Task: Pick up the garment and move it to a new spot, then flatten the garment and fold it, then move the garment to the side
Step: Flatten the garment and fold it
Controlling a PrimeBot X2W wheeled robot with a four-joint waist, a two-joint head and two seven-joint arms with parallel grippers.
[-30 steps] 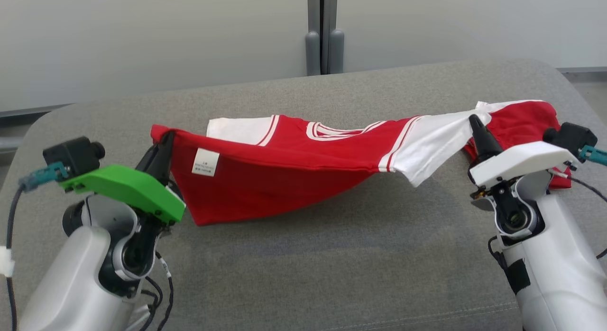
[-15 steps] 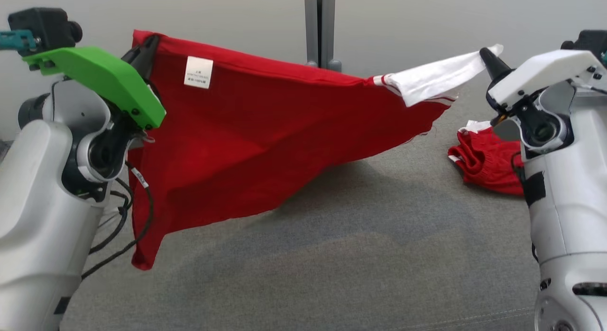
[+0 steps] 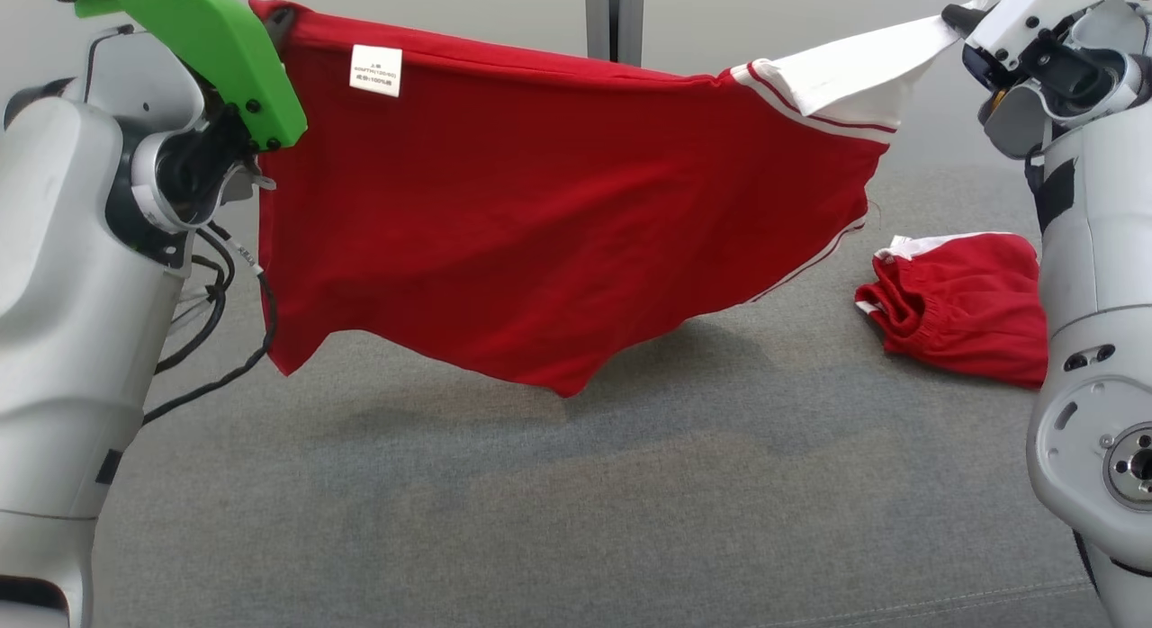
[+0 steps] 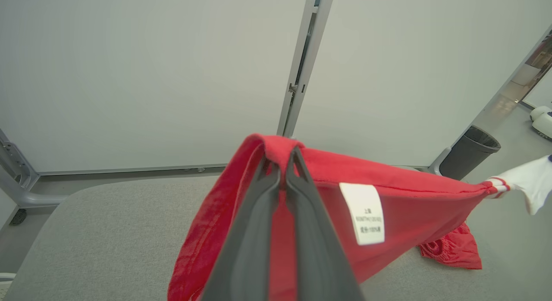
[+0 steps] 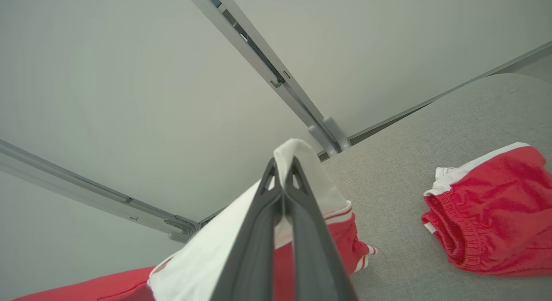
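Note:
The garment [image 3: 540,205] is a red T-shirt with white, red-striped sleeves and a white label. It hangs stretched in the air between both arms, clear of the grey surface [image 3: 576,502]. My left gripper [image 3: 274,21] is shut on its red hem corner at the upper left; the left wrist view shows the left gripper [image 4: 281,161] pinching the red cloth [image 4: 409,206]. My right gripper [image 3: 958,18] is shut on the white sleeve [image 3: 855,70] at the upper right, and the right gripper [image 5: 283,165] clamps the white sleeve [image 5: 202,258] in its own view.
A second red piece with a white trim, shorts [image 3: 967,304], lies bunched on the grey surface at the right, also seen as the shorts [image 5: 491,214]. A pale wall with a grey post [image 3: 615,21] stands behind. A dark bin [image 4: 468,152] stands beyond the surface.
Both arms have raised the shirt from the surface until it hangs free. The shorts that lay under its right end are uncovered.

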